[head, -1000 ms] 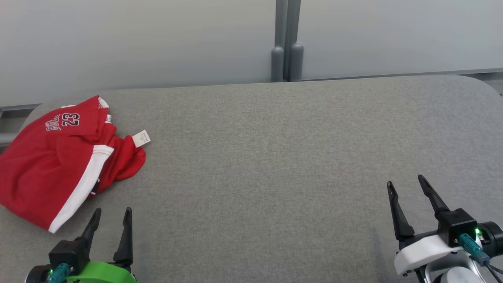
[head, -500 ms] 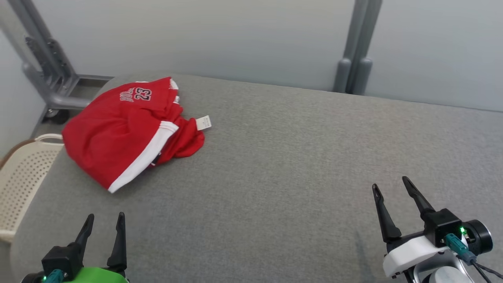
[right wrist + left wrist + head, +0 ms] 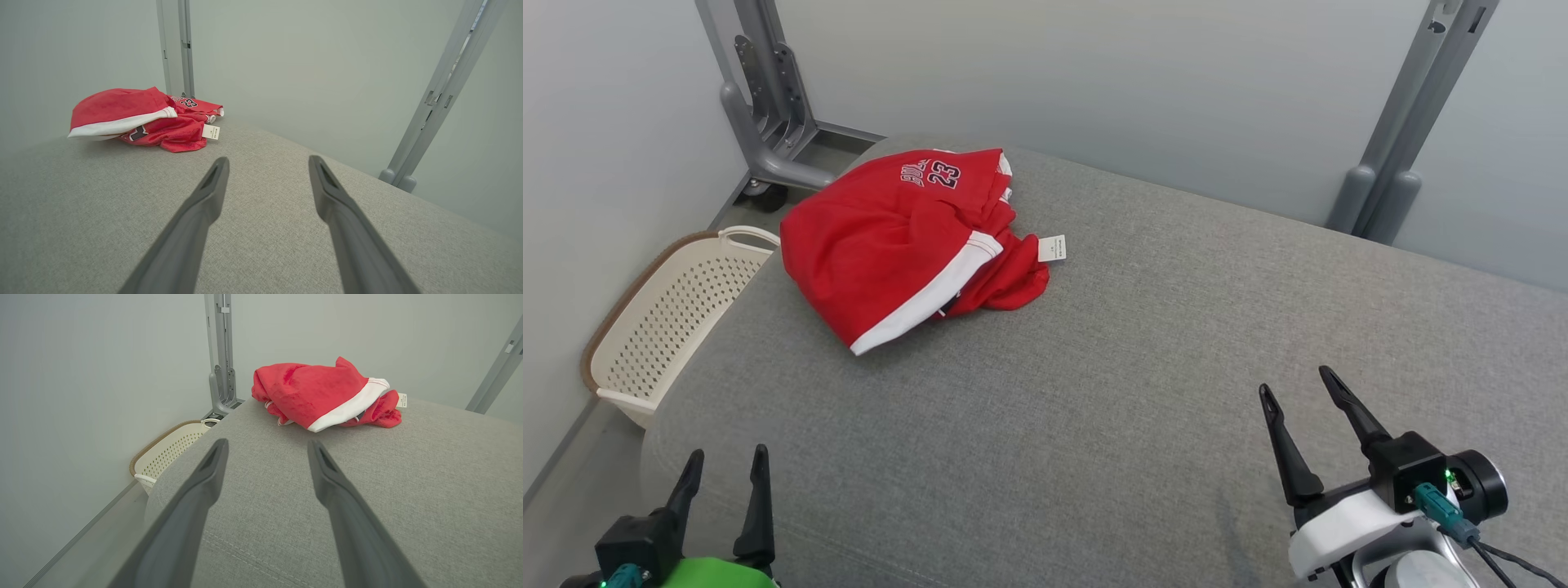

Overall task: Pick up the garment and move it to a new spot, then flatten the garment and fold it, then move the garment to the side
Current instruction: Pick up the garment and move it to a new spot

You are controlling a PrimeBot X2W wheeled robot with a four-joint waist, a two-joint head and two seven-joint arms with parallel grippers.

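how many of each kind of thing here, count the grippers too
garment: 1
basket: 1
grey padded surface: 1
metal posts: 2
grippers: 2, left gripper and right gripper
total: 7

Soft, even light fills the scene, bright and without glare. The garment (image 3: pixel 890 237) casts only a faint, diffuse shadow on the grey desk (image 3: pixel 1094 392) along its near edge. The head view is sharp. In the wrist views the wide lens slants the metal post (image 3: pixel 441 94) at the edge, and the fingers (image 3: pixel 351 531) nearest the lens look soft.
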